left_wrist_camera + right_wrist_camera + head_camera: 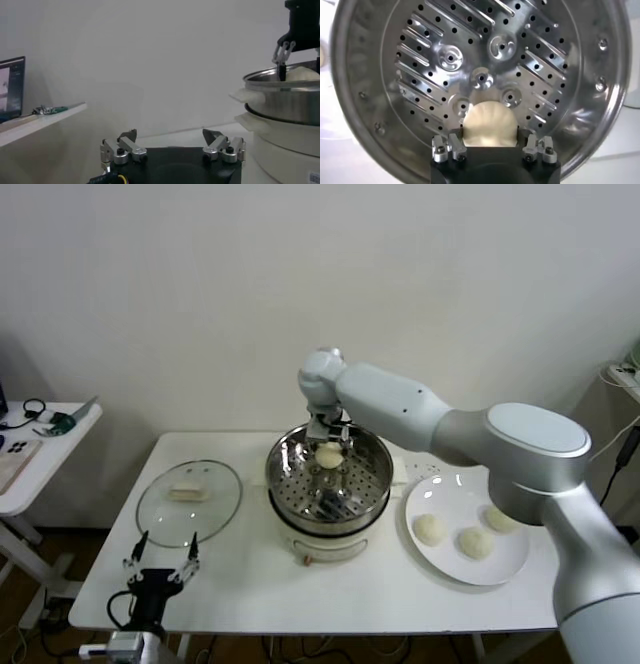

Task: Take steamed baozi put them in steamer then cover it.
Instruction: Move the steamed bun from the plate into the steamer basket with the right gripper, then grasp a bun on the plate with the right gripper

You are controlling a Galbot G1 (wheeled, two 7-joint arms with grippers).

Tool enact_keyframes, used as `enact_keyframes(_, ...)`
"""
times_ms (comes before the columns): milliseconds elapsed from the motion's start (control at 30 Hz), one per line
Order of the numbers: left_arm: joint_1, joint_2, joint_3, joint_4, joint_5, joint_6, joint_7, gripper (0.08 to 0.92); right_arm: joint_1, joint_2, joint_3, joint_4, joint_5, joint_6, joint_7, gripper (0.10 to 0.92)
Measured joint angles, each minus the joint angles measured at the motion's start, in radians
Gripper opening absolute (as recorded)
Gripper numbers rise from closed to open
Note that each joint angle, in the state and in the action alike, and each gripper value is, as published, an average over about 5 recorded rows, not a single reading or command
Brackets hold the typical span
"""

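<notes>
My right gripper point(329, 446) is opening to let go of one steamed baozi point(329, 455) over the far part of the steamer point(290, 484), just above the perforated tray point(445, 55). In the right wrist view the off-white bun point(489, 124) sits between the fingers point(457, 135). Three more baozi point(430, 529) point(474, 542) point(500, 518) lie on a white plate point(450, 494) to the right of the steamer. My left gripper point(161, 561) is open and empty, low at the table's front left; it also shows in the left wrist view point(172, 136).
The round glass lid point(225, 484) lies flat on the table left of the steamer, with its pale handle on top. A small side table point(40, 454) with cables stands at far left. A wall is close behind the table.
</notes>
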Motion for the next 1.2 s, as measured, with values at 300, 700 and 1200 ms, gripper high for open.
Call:
enact_keyframes(300,0.004,0.000,-0.005,0.004,-0.001,0.000,-0.003,0.823,-0.012,-0.003,0.041,0.008,-0.058,0.026,-0.004,0.822)
enact_keyframes(700,0.001,-0.001,-0.002,0.006,0.002,0.005,-0.006,0.823,0.095,-0.092,0.028,0.106,0.062,-0.016,-0.018,0.823)
enact_keyframes(1200,-0.006,0.001,0.009,0.011,0.001,0.004,-0.007,0.823,0.324,-0.510,-0.243,0.364,0.683,-0.537,0.191,0.823)
